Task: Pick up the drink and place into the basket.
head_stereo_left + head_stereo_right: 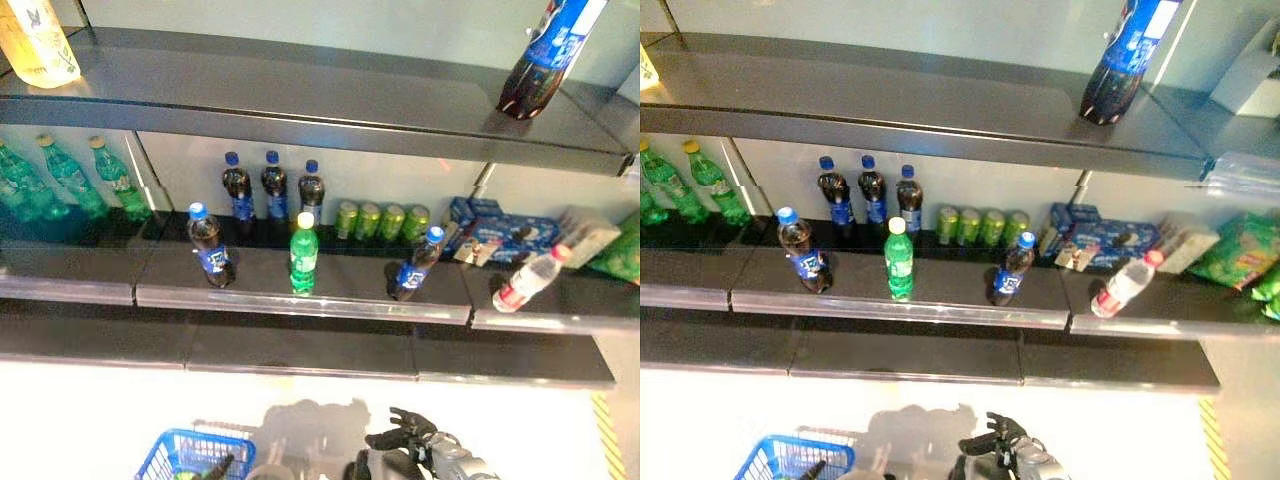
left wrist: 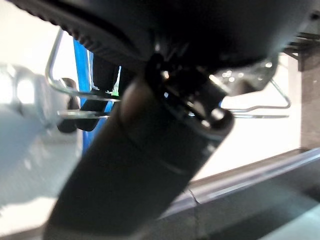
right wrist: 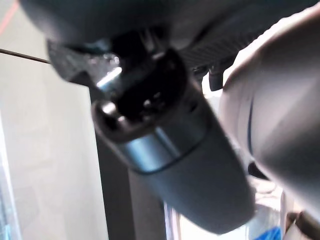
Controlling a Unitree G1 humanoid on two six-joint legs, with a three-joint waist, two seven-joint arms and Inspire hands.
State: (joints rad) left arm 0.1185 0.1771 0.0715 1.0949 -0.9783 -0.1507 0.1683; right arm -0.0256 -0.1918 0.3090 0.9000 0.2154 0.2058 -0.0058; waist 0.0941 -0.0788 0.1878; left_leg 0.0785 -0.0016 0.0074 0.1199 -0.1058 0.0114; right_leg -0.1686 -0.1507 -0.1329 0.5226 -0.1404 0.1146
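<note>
Drinks stand on the middle shelf (image 1: 300,300): a green bottle with a white cap (image 1: 304,255) at the front, dark cola bottles with blue caps (image 1: 210,248) beside and behind it, and another cola bottle (image 1: 414,266) to its right. The blue basket (image 1: 180,455) hangs low at the left. My left hand (image 2: 150,165) is shut on its thin wire handles (image 2: 75,92). My right hand (image 1: 405,437) is low in front of the shelves, well below the drinks, with relaxed fingers and holding nothing.
Green cans (image 1: 380,222) stand at the back of the middle shelf. A clear water bottle (image 1: 528,280) stands upright at the right near blue boxes (image 1: 500,235). Green bottles (image 1: 70,175) stand at the left. A large cola bottle (image 1: 545,55) and a yellow bottle (image 1: 40,40) are on the top shelf.
</note>
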